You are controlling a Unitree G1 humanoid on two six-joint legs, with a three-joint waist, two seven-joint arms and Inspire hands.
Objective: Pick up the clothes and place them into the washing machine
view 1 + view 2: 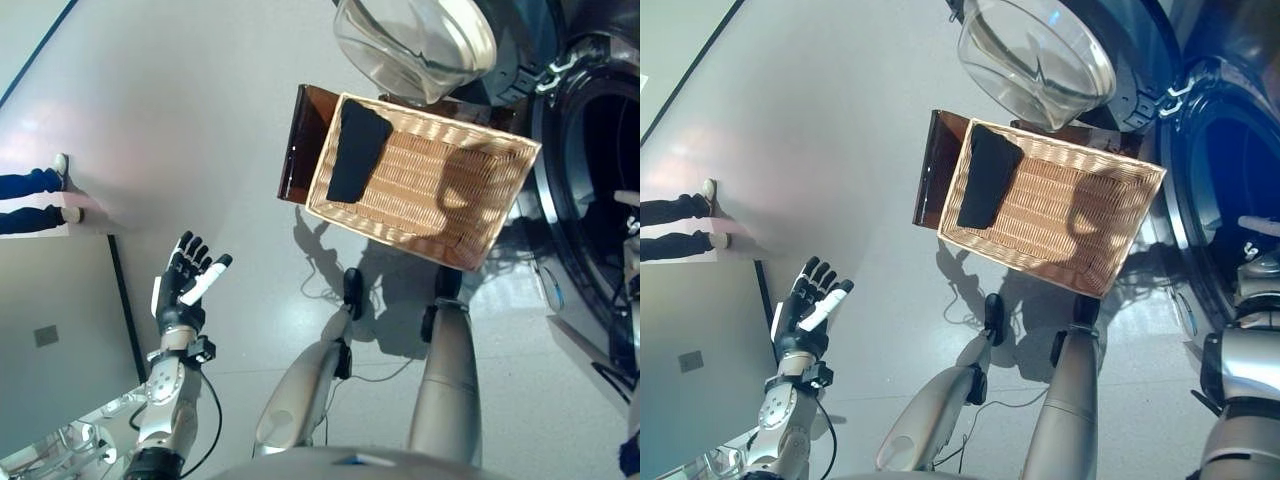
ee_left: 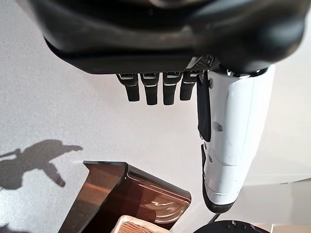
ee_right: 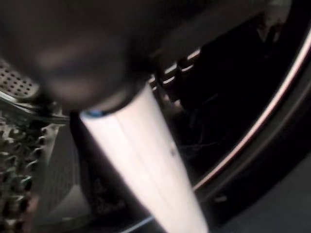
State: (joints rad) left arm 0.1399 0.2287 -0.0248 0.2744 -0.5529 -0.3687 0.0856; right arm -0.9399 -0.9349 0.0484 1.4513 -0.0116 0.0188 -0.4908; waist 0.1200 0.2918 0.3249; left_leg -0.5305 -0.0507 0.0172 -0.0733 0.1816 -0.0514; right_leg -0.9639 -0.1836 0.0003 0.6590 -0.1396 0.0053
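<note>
A shallow wicker basket (image 1: 440,190) rests on a dark brown box (image 1: 300,140) beside the washing machine (image 1: 600,200). A dark garment (image 1: 357,150) lies at the basket's left end. My left hand (image 1: 185,285) is open and empty, held low over the floor, well left of the basket; its wrist view shows straight fingers (image 2: 150,90) and the box (image 2: 121,194) beyond. My right arm (image 1: 1240,370) reaches into the machine's dark drum (image 1: 1230,170). In the right wrist view the right hand (image 3: 146,155) is inside the drum with its thumb straight and nothing in it.
The machine's round glass door (image 1: 415,45) hangs open above the basket's far side. A person's legs and shoes (image 1: 35,200) show at the far left. A grey panel (image 1: 50,330) stands at the lower left. Pale floor lies between my left hand and the box.
</note>
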